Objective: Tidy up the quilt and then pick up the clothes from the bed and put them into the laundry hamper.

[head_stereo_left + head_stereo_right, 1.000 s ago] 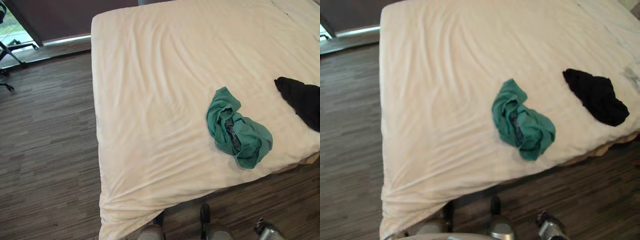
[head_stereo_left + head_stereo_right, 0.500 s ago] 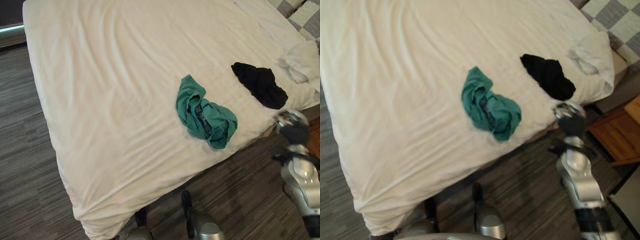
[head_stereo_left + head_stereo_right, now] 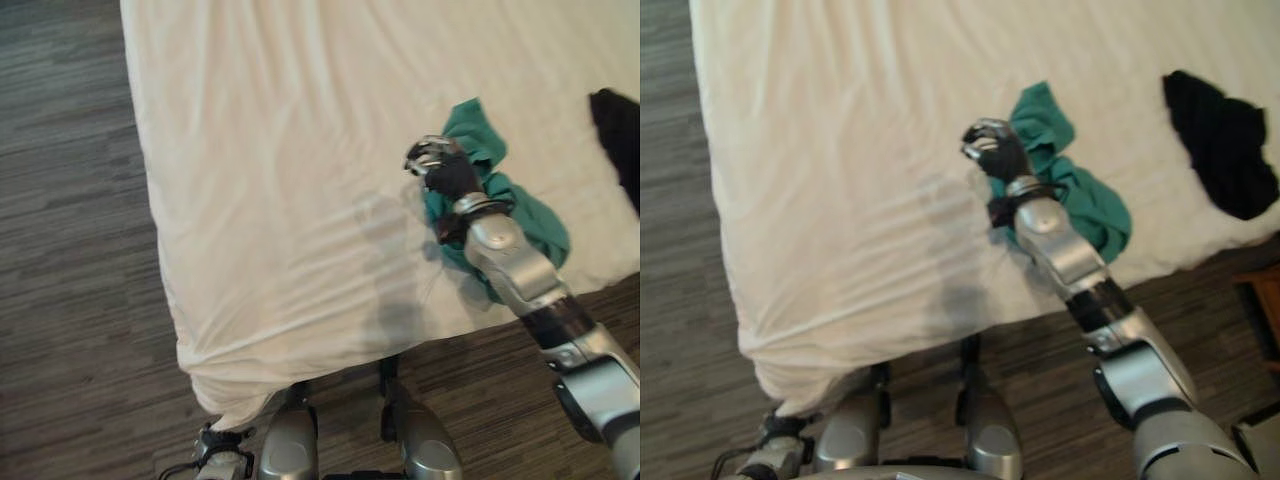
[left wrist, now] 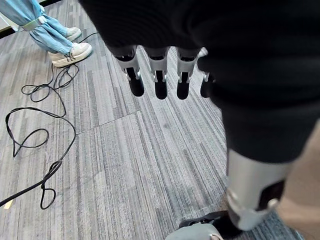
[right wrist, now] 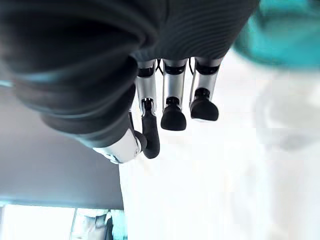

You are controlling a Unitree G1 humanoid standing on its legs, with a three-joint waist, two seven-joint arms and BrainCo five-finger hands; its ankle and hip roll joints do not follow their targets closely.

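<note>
Green garment (image 3: pixel 1080 195) bunched on white quilt (image 3: pixel 290 180), nr black garment (image 3: pixel 1225 155). R hand (image 3: pixel 992 147) above quilt, fingers curled, empty. L hand (image 4: pixel 160 75) over floor, fingers straight.

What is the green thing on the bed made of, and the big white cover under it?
The green garment looks like soft matte cloth, maybe cotton: it lies crumpled in loose folds. The white quilt looks like smooth, padded fabric with shallow creases. The exact fibre can't be told.

Both eye views: from head, looking steeply down on bed (image 3: pixel 280 200), its near corner and edge, plus floor (image 3: pixel 70 250) alongside; same scene, slight sideways offset. Left wrist cam: v. close, aimed at floor past left hand (image 4: pixel 157 75). Right wrist cam: close over bed, past right hand (image 5: pixel 172 107).
</note>
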